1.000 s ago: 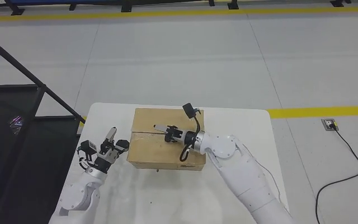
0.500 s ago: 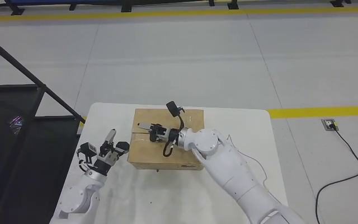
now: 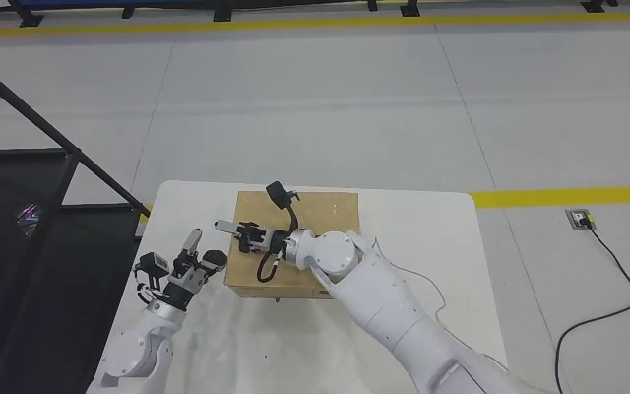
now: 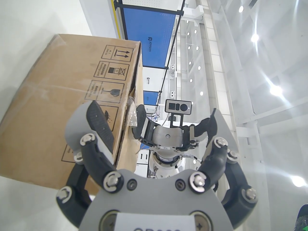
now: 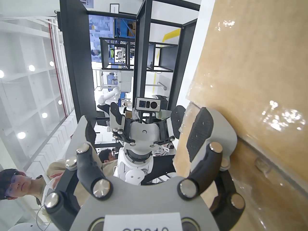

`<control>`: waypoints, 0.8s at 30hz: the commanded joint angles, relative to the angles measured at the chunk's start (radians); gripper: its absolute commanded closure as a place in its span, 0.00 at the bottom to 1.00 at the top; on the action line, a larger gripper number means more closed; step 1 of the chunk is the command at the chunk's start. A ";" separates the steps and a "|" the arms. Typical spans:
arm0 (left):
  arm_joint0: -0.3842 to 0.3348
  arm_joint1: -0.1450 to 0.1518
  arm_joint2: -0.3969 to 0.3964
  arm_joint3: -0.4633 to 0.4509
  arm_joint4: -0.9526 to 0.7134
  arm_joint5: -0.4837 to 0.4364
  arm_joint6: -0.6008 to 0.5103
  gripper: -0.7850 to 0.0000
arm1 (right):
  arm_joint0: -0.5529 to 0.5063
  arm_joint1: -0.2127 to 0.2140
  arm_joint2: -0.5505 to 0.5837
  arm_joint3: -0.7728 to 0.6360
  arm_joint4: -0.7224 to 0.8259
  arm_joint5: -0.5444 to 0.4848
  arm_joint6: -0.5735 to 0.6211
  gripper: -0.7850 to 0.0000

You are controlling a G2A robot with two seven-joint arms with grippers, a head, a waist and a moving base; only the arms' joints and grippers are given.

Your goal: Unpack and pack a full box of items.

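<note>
A closed cardboard box (image 3: 330, 209) with clear tape along its top seam stands mid-table. My right gripper (image 3: 234, 232) is open at the box's left top edge, the arm stretched across the lid. In the right wrist view, one of its fingers (image 5: 199, 133) lies against the taped box top (image 5: 252, 73), and the other hangs past the edge. My left gripper (image 3: 203, 248) is open just left of the box, low by its side wall (image 4: 72, 85). In the left wrist view its gripper (image 4: 156, 126) faces the right gripper (image 4: 168, 133) a short way off.
The white table (image 3: 423, 256) has bare room to the right of the box and in front of it. A black frame with dark netting (image 3: 59, 246) stands off the table's left edge.
My right gripper has slid leftward across the box top, from its middle to its left edge. The left gripper has barely shifted.
</note>
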 commanded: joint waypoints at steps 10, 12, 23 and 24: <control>0.013 0.004 -0.027 -0.005 -0.014 -0.007 -0.008 0.00 | 0.038 -0.031 0.017 0.098 0.027 -0.079 0.029 0.00; 0.017 0.005 -0.036 -0.007 -0.019 -0.009 -0.010 0.00 | 0.039 -0.025 0.029 0.106 0.024 -0.098 0.032 0.00; 0.040 0.014 -0.103 -0.019 -0.050 -0.016 -0.034 0.00 | -0.029 0.057 0.147 0.028 -0.009 -0.209 0.031 0.00; 0.040 0.015 -0.110 -0.018 -0.053 -0.014 -0.038 0.00 | -0.042 0.068 0.161 0.002 -0.019 -0.208 0.029 0.00</control>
